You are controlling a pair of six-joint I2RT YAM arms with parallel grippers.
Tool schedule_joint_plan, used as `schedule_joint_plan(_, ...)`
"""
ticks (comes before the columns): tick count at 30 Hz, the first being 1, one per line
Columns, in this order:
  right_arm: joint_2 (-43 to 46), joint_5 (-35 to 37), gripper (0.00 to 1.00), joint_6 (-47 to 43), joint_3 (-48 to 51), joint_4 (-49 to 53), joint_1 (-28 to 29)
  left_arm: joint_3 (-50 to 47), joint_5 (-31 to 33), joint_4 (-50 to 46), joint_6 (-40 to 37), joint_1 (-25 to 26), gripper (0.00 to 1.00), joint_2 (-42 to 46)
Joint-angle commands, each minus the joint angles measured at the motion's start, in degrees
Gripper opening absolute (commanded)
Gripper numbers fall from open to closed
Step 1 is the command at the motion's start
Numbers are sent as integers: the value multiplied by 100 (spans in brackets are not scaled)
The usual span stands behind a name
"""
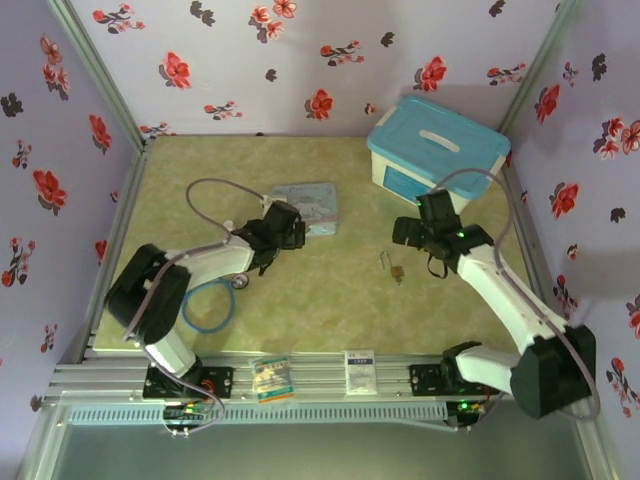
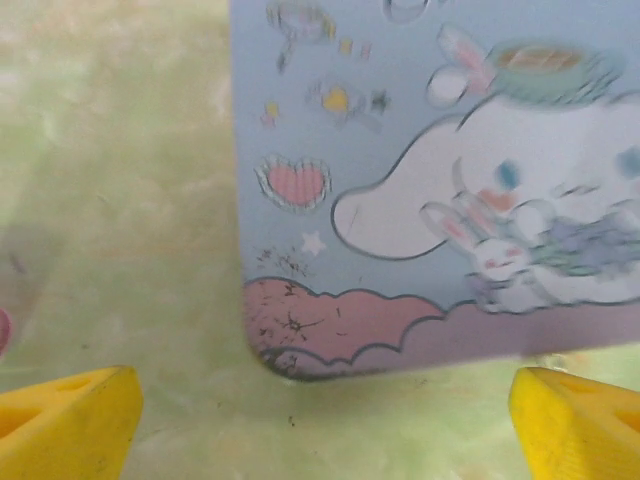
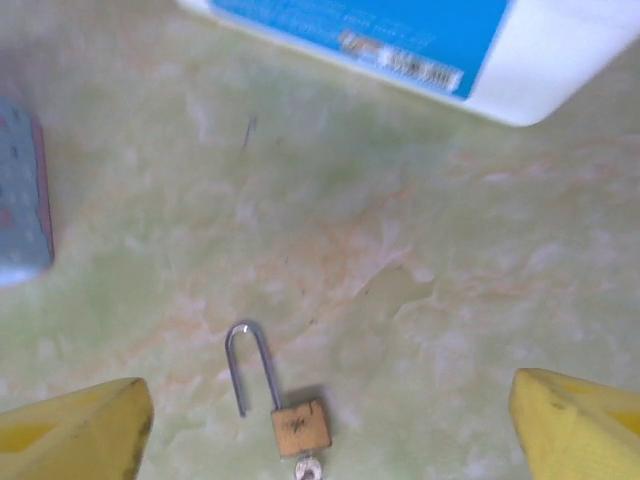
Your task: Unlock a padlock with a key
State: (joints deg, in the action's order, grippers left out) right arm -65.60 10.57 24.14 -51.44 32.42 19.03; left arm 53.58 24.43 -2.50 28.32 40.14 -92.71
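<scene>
The small brass padlock [image 3: 300, 428] lies flat on the green table [image 3: 420, 250]. Its thin silver shackle [image 3: 250, 365] is swung out, with one leg free of the body. The key [image 3: 308, 468] sticks out of the padlock's underside; only its round grey head shows, at the frame's bottom edge. My right gripper [image 3: 325, 440] hovers over the padlock, open, its yellow fingertips [image 3: 575, 425] far apart and touching nothing. From above, the padlock [image 1: 397, 271] lies just left of the right gripper [image 1: 418, 234]. My left gripper [image 2: 325, 430] is open at the near edge of the light-blue cartoon tin [image 2: 430, 180], holding nothing.
A white box with a blue lid [image 1: 437, 150] stands at the back right, close behind the right gripper. The cartoon tin [image 1: 312, 206] lies mid-table. A loop of blue tubing with a silver disc [image 1: 207, 305] lies at the front left. Floral walls close in three sides.
</scene>
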Motion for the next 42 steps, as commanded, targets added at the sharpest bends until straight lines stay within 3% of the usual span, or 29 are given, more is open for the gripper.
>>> schedule_joint_plan(1, 585, 352, 99, 12, 537, -775, -289, -178, 49, -207, -175, 50, 97, 1347)
schedule_joint_plan(5, 743, 776, 99, -237, 1145, -1513, -677, -263, 189, -810, -606, -175, 100, 2514)
schedule_joint_plan(9, 526, 1223, 99, -509, 1637, -2321, -852, -508, 868, -1586, -1261, -994, 100, 3180)
schedule_joint_plan(15, 575, 1400, 99, -1494, 2592, -4421, -909, -2347, 809, -35, -2187, -2636, 100, 4351)
schedule_joint_plan(18, 426, 1480, 99, -1894, 3224, -5970, -970, -3042, 705, 921, -2610, -2918, 100, 4464)
schedule_joint_plan(24, -634, 1529, 99, -1830, 3612, -7659, -1129, -3574, 282, 2509, -2354, -3388, 100, 3798)
schedule_joint_plan(30, -1157, 1271, 99, -1924, 3406, -8047, -1340, -4030, -451, 4692, -2223, -3771, 100, 2425)
schedule_joint_plan(35, -2122, 914, 99, -1740, 3627, -9421, -1671, -3787, -1052, 5267, -2387, -3926, 100, 1692)
schedule_joint_plan(38, -2463, 756, 99, -1728, 3350, -9252, -1729, -3808, -1113, 5817, -2337, -4039, 100, 1214)
schedule_joint_plan(40, -2302, 538, 99, -1721, 3015, -8375, -1762, -3817, -1331, 6233, -2352, -4093, 100, 784)
schedule_joint_plan(42, -2403, 360, 99, -1798, 2988, -8491, -1766, -3753, -1449, 6559, -2463, -4086, 100, 373)
